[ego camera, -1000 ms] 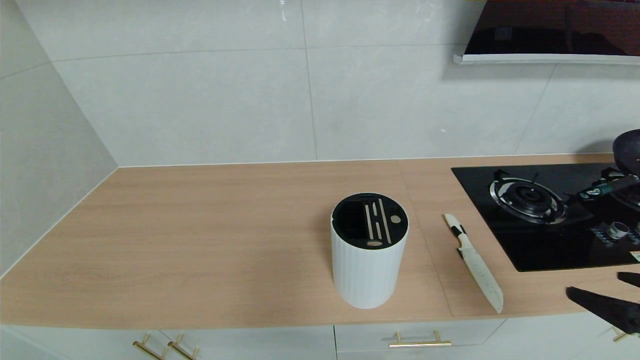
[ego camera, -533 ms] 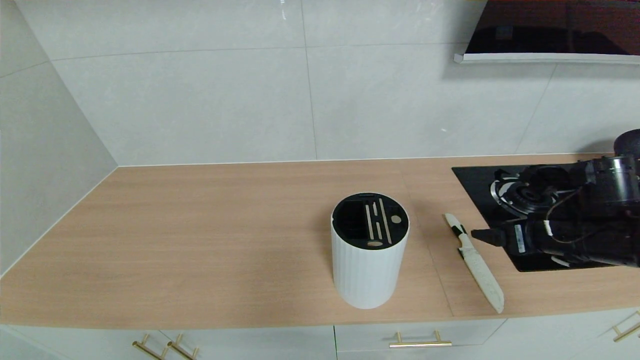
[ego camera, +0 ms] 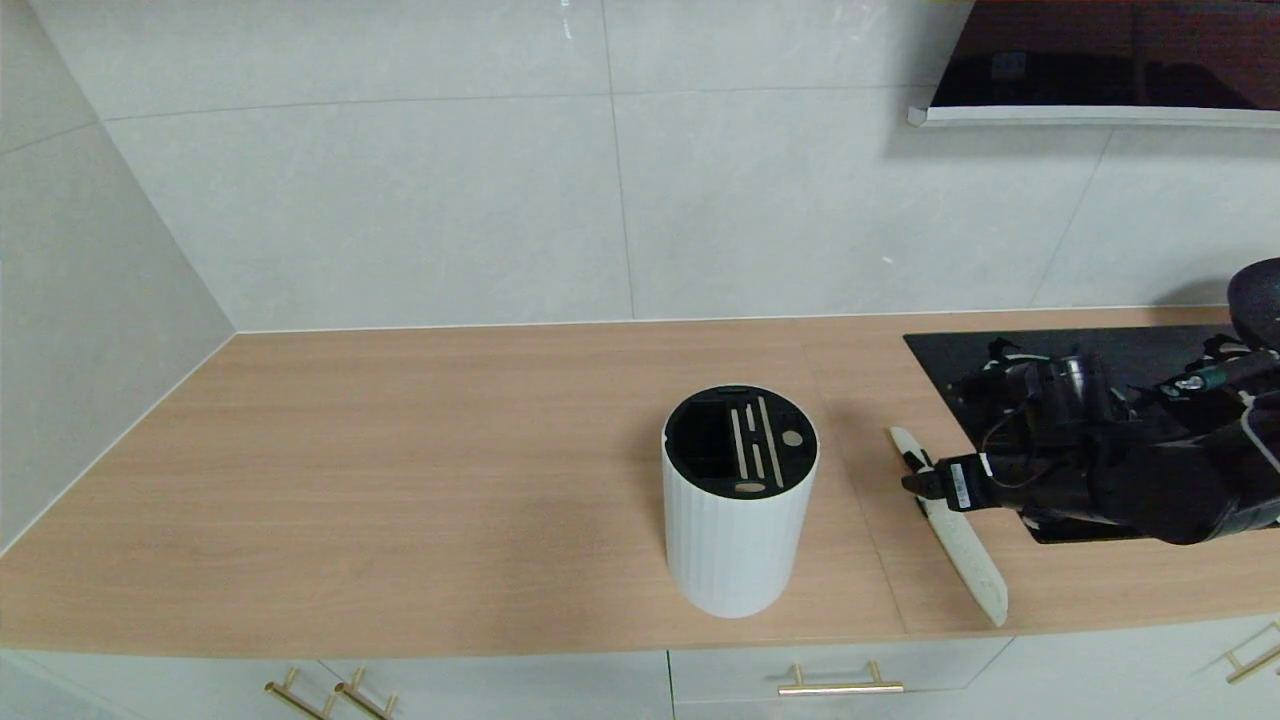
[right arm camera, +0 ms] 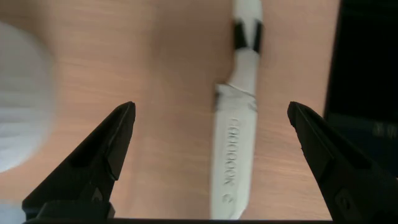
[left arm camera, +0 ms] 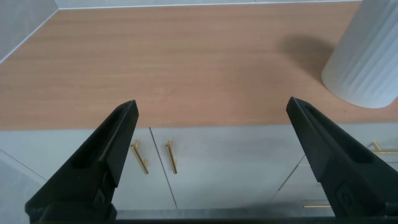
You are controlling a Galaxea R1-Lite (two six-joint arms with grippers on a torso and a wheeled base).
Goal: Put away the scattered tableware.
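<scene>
One knife [ego camera: 965,555] lies flat on the counter [ego camera: 400,450], about 3 o'clock from the one white ribbed holder [ego camera: 738,520]. The right gripper [right arm camera: 210,118] hangs over its handle end, jaws spread wide, nothing grabbed. The left gripper [left arm camera: 211,106] is wide open too, empty, held back in front of the counter.

The right hand [ego camera: 918,482] advances from the lower right edge of the head view, passes over the hob [ego camera: 950,355], then shifts left. It now stands above the handle end of the knife [ego camera: 965,555].
</scene>
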